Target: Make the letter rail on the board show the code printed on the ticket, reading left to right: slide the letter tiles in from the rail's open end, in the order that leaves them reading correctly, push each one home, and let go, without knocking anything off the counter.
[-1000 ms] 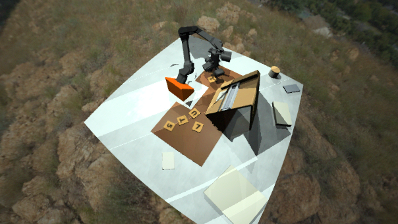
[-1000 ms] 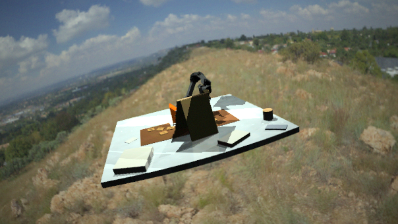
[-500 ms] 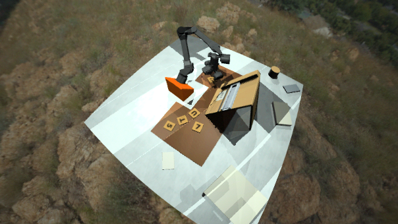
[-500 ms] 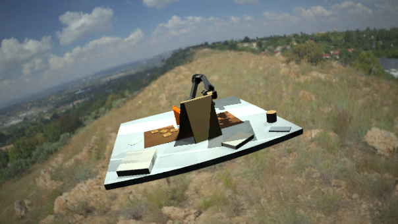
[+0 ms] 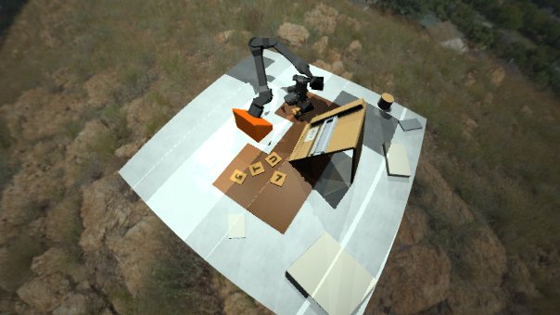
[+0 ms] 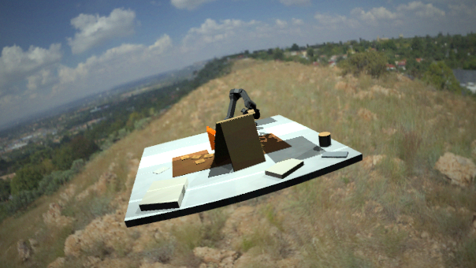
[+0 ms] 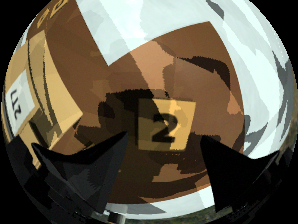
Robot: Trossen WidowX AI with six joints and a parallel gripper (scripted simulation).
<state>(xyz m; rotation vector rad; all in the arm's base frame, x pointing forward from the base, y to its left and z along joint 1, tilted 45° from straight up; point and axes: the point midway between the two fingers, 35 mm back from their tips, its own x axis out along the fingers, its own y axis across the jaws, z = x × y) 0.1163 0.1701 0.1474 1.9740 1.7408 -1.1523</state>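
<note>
A tan letter tile marked 2 (image 7: 162, 124) (image 5: 297, 110) lies flat on the brown mat (image 5: 273, 204) behind the sloping cardboard board (image 5: 345, 132) (image 6: 240, 142). My gripper (image 7: 166, 139) (image 5: 297, 106) is open and hangs low over this tile, one finger on each side of it, with nothing between the fingers. The board carries the grey letter rail (image 5: 325, 133) and the white ticket (image 5: 311, 134) (image 7: 16, 99). Several more letter tiles (image 5: 258, 169) (image 6: 195, 158) lie on the mat in front of the board. I cannot read the ticket.
The arm's orange base (image 5: 252, 124) stands left of the gripper. A dark cylinder (image 5: 385, 101) (image 6: 325, 139), a grey slab (image 5: 411, 123), a cream slab (image 5: 398, 159), a large cream box (image 5: 331, 273) and a small card (image 5: 236, 225) lie around the counter.
</note>
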